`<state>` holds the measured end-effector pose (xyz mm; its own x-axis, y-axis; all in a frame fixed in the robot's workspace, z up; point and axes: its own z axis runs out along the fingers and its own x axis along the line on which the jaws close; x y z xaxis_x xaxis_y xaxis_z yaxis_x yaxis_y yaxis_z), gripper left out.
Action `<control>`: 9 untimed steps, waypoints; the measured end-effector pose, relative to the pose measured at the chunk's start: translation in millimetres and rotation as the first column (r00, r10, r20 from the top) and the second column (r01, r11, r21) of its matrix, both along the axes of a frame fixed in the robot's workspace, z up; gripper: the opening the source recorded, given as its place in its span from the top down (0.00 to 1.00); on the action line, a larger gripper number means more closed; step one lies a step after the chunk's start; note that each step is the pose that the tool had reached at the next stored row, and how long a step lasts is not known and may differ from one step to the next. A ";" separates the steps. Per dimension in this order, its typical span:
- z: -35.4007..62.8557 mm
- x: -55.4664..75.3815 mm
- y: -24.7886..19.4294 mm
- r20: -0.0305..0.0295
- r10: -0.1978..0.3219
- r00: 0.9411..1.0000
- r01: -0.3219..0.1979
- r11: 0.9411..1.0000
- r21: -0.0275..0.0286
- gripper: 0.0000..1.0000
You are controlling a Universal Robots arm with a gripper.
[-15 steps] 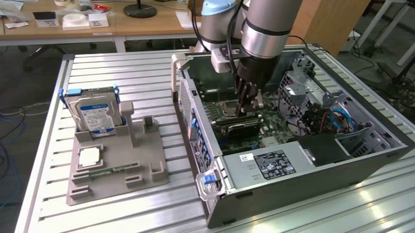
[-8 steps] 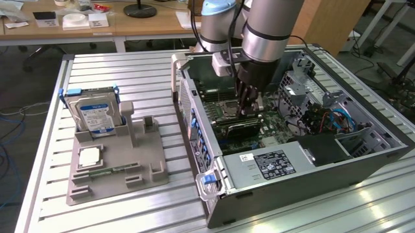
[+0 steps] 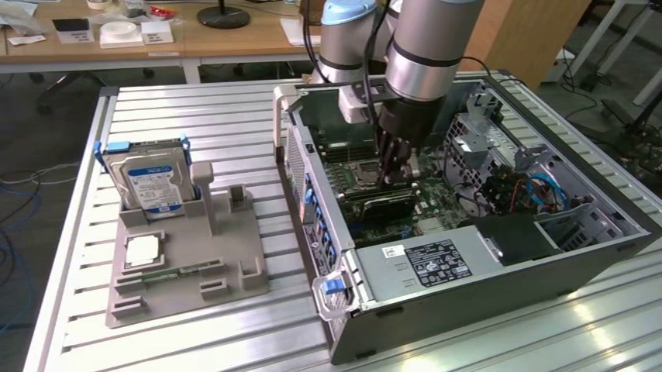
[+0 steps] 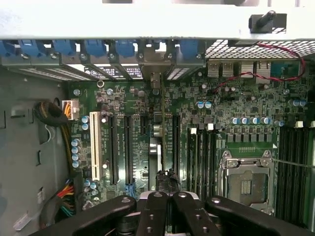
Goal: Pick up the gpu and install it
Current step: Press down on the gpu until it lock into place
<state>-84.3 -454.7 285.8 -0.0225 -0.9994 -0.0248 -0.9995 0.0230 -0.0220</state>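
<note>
No text, brand or number can be read with certainty. The hard drive (image 3: 153, 182), standing in the grey holder (image 3: 186, 260) near the worktop's (image 3: 176, 116) edge at the exterior view's left, bears a blue-and-white label whose print is illegible. The black label (image 3: 442, 262) on the power supply (image 3: 435, 267) inside the computer case (image 3: 497, 302) shows white print and marks, also unreadable, beside a small white sticker (image 3: 395, 251).

My silver-grey cylindrical arm (image 3: 419, 46), its joint caps pale blue, carries a black cable. Above the open grey computer case (image 3: 486, 287), its black gripper (image 3: 398, 180) has slim, matte linkage fingers (image 4: 157, 216) studded with small round screws.
</note>
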 end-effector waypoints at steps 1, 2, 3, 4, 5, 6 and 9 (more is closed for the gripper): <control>-1.0 0.0 0.3 0.000 0.000 1.000 0.000 1.000 0.000 0.89; -2.1 0.0 0.5 0.000 0.000 1.000 0.000 1.000 0.000 0.89; -3.2 0.0 0.6 0.000 -0.001 1.000 0.001 1.000 0.000 0.89; -4.2 0.0 0.7 0.000 -0.001 1.000 0.001 1.000 0.000 0.89; -5.2 0.0 0.9 0.000 -0.001 1.000 0.001 1.000 0.000 0.89; -5.9 0.0 0.9 0.000 -0.001 1.000 0.001 1.000 0.000 0.89; -7.5 0.0 1.0 0.000 -0.002 1.000 0.002 1.000 0.000 0.89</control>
